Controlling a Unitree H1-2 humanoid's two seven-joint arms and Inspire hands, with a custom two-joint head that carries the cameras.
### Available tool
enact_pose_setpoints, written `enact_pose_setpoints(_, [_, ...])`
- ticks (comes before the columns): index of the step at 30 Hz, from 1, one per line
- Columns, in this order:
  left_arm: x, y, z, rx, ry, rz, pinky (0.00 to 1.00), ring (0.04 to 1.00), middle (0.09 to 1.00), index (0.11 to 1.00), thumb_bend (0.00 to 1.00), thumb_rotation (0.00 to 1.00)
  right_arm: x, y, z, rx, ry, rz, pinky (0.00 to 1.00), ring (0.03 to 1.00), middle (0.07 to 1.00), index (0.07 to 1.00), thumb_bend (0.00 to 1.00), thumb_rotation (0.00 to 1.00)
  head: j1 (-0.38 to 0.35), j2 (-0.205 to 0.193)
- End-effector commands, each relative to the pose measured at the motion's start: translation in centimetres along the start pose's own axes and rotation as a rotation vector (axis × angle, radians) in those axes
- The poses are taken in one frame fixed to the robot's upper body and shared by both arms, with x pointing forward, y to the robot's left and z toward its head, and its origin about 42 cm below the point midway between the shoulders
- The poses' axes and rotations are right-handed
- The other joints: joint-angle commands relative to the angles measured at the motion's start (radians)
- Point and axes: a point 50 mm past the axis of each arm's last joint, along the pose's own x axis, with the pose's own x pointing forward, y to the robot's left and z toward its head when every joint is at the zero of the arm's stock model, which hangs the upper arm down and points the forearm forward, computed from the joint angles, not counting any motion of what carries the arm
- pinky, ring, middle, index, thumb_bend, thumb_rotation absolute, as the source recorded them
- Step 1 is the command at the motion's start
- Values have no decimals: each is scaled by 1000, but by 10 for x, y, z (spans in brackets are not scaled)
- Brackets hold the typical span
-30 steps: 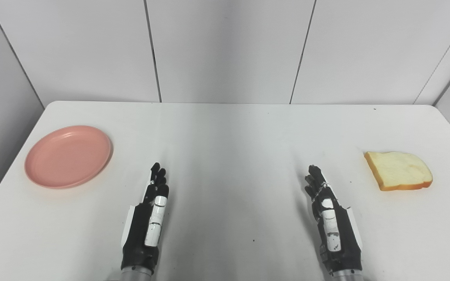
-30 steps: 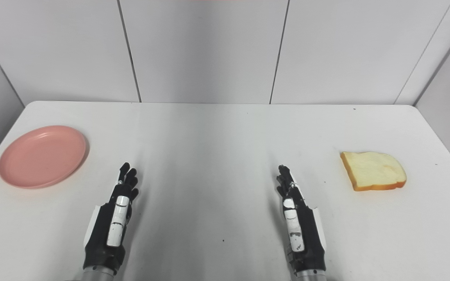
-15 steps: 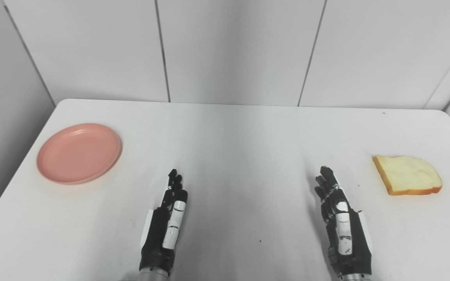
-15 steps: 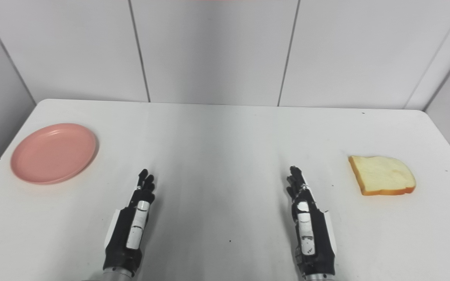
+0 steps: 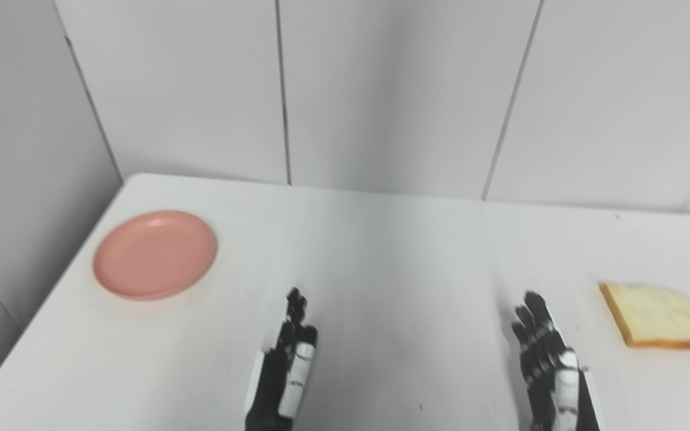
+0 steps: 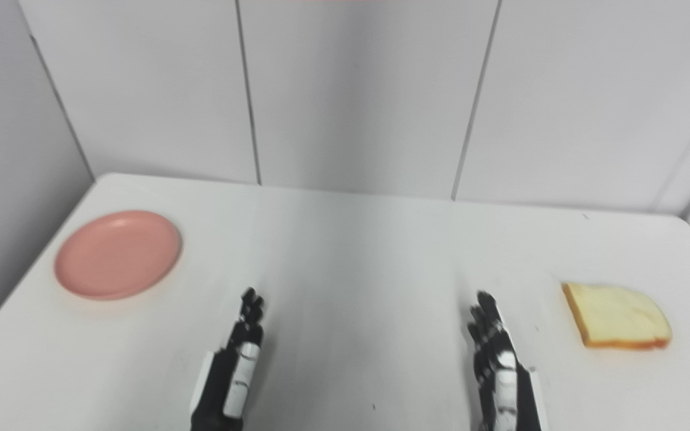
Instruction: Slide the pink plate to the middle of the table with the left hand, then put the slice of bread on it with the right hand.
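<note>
A round pink plate (image 5: 155, 254) lies flat at the far left of the white table (image 5: 381, 257), with nothing on it. At the right side a slice of bread (image 5: 656, 315) with a brown crust lies flat on the table. My left hand (image 5: 284, 371) rests low near the front edge, fingers stretched forward and holding nothing, well to the right of the plate. My right hand (image 5: 551, 371) is held the same way, open, left of the bread and apart from it. The picture is slightly blurred.
Grey panelled walls (image 5: 381, 90) close the table in at the back and at the left side. The table's left edge runs just beside the plate.
The whole picture has shifted down and to the right, so the camera has tilted up and turned left. Both hands stay open in place; plate and bread have not moved.
</note>
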Motion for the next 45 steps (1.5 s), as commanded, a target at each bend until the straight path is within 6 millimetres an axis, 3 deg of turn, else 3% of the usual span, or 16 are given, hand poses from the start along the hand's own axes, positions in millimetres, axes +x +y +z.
enact_pose_setpoints(1, [4,-10,3,-4,-6,-10,1000,996,979,956,651,970,-29,-37,-27,-83,133,-39,1000,991,981,923,817,1000,1,-6])
enact_pose_setpoints(11, [4,-7,0,0,-10,-6,1000,993,977,952,646,951,-29,-34,-32,-71,135,-37,1000,986,978,926,822,1000,-20,-38])
enact_pose_setpoints(21, [5,-4,3,-21,-27,-4,1000,999,986,960,644,950,-28,-32,-30,-65,141,-38,1000,985,979,924,816,1000,-20,-24])
enact_pose_setpoints(33, [36,21,63,-103,-179,10,1000,993,986,967,775,897,-26,-24,-33,-60,140,-26,1000,985,971,914,830,996,-41,-17])
enact_pose_setpoints(39, [67,48,101,-72,-279,37,1000,972,975,967,837,896,-28,-21,-33,-67,140,-21,987,971,959,901,843,991,-47,-13])
enact_pose_setpoints(45, [87,74,116,-47,-320,55,987,955,973,976,875,895,-28,-20,-32,-69,141,-16,978,964,957,899,852,990,-47,-12])
